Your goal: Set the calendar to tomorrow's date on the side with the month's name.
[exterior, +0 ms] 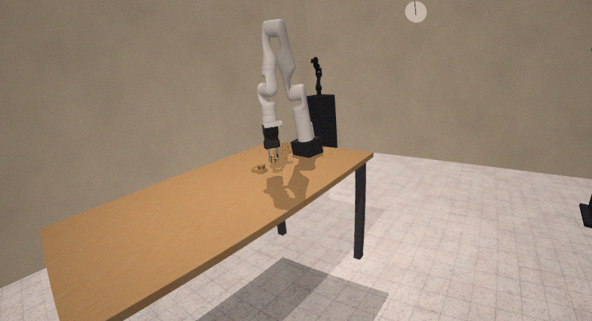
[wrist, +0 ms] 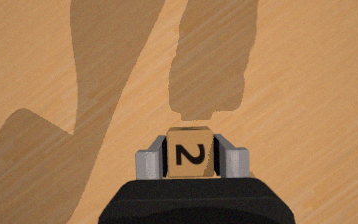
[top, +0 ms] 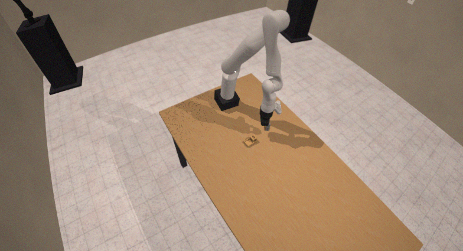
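Note:
My gripper is shut on a light wooden cube, held between its two fingers above the table. In the wrist view the cube's face towards the camera shows a black 2, turned on its side. In the exterior view a side face shows a 7. The small wooden tray stands on the table, apart from the gripper. A second cube is in it, at one end; its digits and the month's name are too small to read.
The wooden table carries the arm's black base, behind the tray. The arm's shadows fall across the table around the gripper. Black pedestals stand off the table.

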`<state>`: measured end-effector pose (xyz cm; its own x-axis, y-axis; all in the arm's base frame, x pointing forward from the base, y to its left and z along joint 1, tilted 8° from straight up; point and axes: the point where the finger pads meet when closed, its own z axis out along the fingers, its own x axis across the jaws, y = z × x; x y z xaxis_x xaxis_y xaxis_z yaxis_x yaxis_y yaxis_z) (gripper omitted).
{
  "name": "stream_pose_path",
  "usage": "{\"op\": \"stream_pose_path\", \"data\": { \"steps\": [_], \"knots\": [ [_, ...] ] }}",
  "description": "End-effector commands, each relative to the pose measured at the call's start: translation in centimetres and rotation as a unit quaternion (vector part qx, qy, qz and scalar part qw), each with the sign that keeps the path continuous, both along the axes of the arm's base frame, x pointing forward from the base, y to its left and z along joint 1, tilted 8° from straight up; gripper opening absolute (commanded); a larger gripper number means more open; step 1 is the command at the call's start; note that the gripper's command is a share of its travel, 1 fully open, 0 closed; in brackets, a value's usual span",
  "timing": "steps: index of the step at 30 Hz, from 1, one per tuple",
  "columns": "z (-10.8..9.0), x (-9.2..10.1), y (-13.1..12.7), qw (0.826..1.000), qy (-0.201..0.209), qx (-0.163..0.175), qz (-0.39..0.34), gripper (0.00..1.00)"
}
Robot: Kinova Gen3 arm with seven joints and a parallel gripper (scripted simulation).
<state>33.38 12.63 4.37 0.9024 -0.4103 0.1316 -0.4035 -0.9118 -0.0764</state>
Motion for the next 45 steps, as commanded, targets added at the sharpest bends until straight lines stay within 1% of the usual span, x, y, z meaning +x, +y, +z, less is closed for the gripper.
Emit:
{"op": "stream_pose_path", "data": {
  "steps": [1,5,7,13,18,45],
  "knots": [
    [-1.6,0.1,-0.9,1.0,0.005,-0.005,-0.008,0.6],
    [-2.9,0.3,-0.8,1.0,0.004,-0.005,-0.008,0.6],
    [-2.9,0.3,-0.8,1.0,0.004,-0.005,-0.008,0.6],
    [-4.5,0.7,-0.9,1.0,0.003,-0.005,-0.01,0.6],
    [-5.2,0.9,-0.8,1.0,0.003,-0.005,-0.01,0.6],
    [-5.4,0.7,-0.6,1.0,0.005,-0.004,-0.007,0.6]
  ]
}}
